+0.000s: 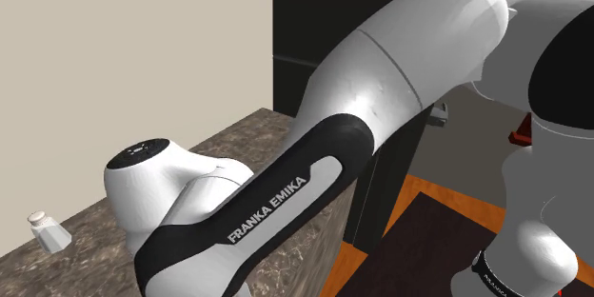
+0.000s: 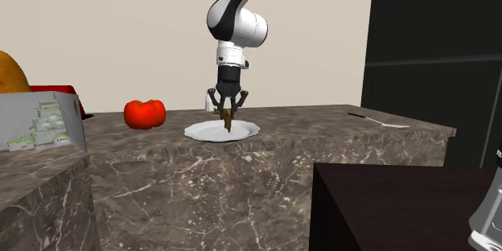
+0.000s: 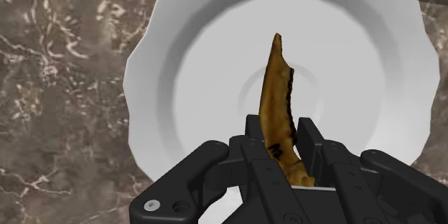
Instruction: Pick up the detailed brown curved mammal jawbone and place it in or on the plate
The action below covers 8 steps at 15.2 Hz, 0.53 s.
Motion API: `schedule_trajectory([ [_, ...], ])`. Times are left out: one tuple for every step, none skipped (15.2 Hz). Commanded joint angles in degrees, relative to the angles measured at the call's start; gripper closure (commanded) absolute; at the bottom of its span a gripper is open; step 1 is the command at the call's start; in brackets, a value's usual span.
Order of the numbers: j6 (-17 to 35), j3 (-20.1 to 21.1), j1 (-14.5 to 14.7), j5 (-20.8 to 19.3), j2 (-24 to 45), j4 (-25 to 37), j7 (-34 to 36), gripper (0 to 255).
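In the shoulder view, the white arm (image 1: pixel 381 105) is seen stretched over a dark marbled counter (image 1: pixel 86 271), on which a small white shaker (image 1: pixel 44 231) stands.

In the second exterior view, the gripper (image 2: pixel 228 106) is seen pointing straight down just above the white plate (image 2: pixel 201 133). The jawbone (image 2: pixel 230 121) hangs from it, with its lower tip very near the plate. It cannot be told whether the tip is already touching. A red tomato (image 2: pixel 145 113) is placed well apart, towards that view's left.

In the wrist view, the fingers (image 3: pixel 255 135) are clamped on the thick end of the brown curved jawbone (image 3: pixel 280 100). The narrow end is directed at the middle of the plate (image 3: pixel 147 93).

The bone is judged to be well centred, so no sideways correction seems needed. It should be lowered gently until the tip is resting, and only then should the jaws be parted, slowly. As the bone is held nearly upright, it is expected to fall on its side when released. A low release should make it land inside the rim. Afterwards the hand should be lifted straight up.
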Motion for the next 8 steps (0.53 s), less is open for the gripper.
schedule_trajectory([
  [1.25,-0.02,0.14,-0.06,1.18,-0.05,0.01,255],
  [1.80,-0.04,0.16,-0.07,1.69,-0.09,-0.04,255],
  [2.34,-0.06,0.19,-0.09,2.20,-0.12,-0.09,255],
  [3.03,-0.09,0.22,-0.11,2.88,-0.13,-0.15,255],
  [3.03,-0.09,0.22,-0.11,2.87,-0.14,-0.15,255],
  [3.03,-0.09,0.22,-0.11,2.87,-0.14,-0.15,255],
  [3.03,-0.09,0.22,-0.11,2.87,-0.13,-0.15,255],
  [3.03,-0.09,0.22,-0.11,2.88,-0.13,-0.15,255],
])
